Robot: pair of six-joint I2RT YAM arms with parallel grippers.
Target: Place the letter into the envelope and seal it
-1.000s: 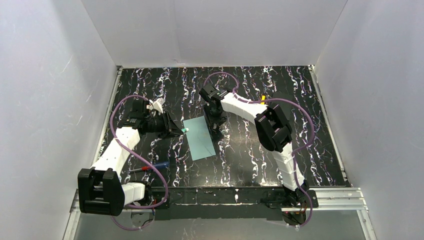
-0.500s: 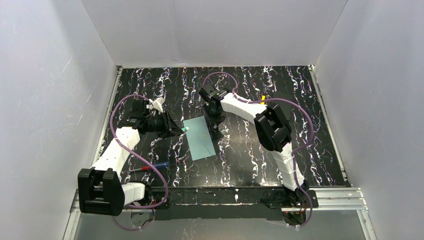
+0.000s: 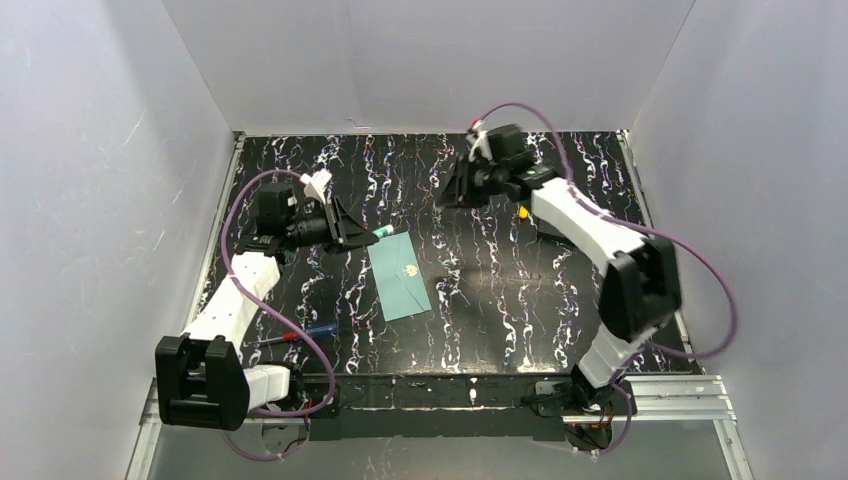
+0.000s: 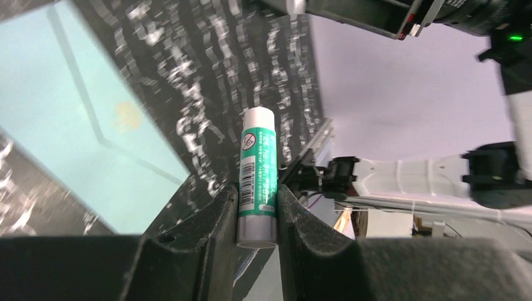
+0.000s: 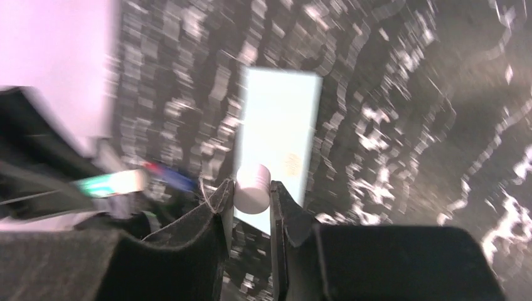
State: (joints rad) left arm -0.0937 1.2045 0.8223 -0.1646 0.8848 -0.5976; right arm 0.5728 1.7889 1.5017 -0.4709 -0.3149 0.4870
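**Right arm lifts away from the envelope with a small white cylinder in its grip**

At the left, a blue-and-red pen (image 3: 300, 334) lies on the black marbled table (image 3: 500, 290), where it lay a second ago. Above it the left gripper (image 4: 257, 210) is clamped on a green-and-white glue stick (image 4: 257, 166). Its two fingers (image 4: 221, 216) press the lower part of the barrel and the white end sticks out ahead. A second ago the tip of the stick sat at the envelope's far left corner. Now the gripper has drawn slightly back toward the far side, and in the top view the stick hangs just beyond that corner.

The envelope (image 3: 402, 288), pale teal, lies flat near the middle of the table, its long side running away from the arms with a slight slant. It has not shifted. Its flap is folded down and the gold seal (image 3: 410, 270) faces up. The seal did not show in the earlier top views.

The biggest change is on the right. A second ago the right gripper (image 5: 251, 195) stood low at the envelope's right edge. It is now raised and pulled toward the far side of the table, well apart from the envelope. The wrist view is blurred. It still shows the fingers closed on either side of a small white cylinder (image 5: 252, 185), round end outward, with the envelope well beyond it.

Just beside the right arm's forearm, a small yellow piece (image 3: 524, 197) shows against the table.
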